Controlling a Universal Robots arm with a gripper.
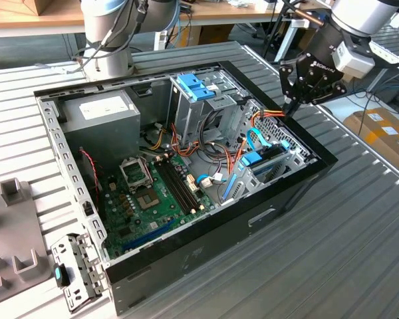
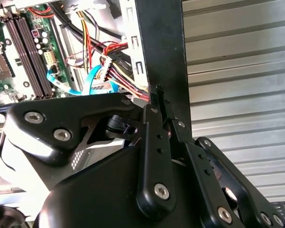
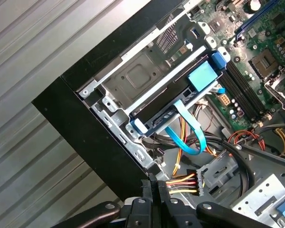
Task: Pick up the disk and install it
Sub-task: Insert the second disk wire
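From where I sit, the nearest worry is the bundle of red, yellow and black wires just past my fingertips. If I bring the arm down or sideways here, the tips could snag those wires or tug a plug loose — they lie right in the gap between the fingers and the drive bay. The black edge of the computer case is the second hazard: in the second wrist view the tips sit close against that wall, so a small sideways drift could knock the case or scrape along it.

My gripper looks pressed together, the two slim fingers lying side by side with only a slight gap, and something thin, likely some of those wires, is between them. In the exterior view the gripper hangs above the case's corner on that view's right, near the wires, touching nothing else that I can confirm.

A little farther in lies the disk, already sitting in its metal bay by the case wall, with its blue side rail showing and a flat blue cable looping off it — I judge it seated or nearly so, though I cannot tell whether it is fully latched. Beyond it is the green circuit board, and off to one side the tall metal cage with its blue cap.
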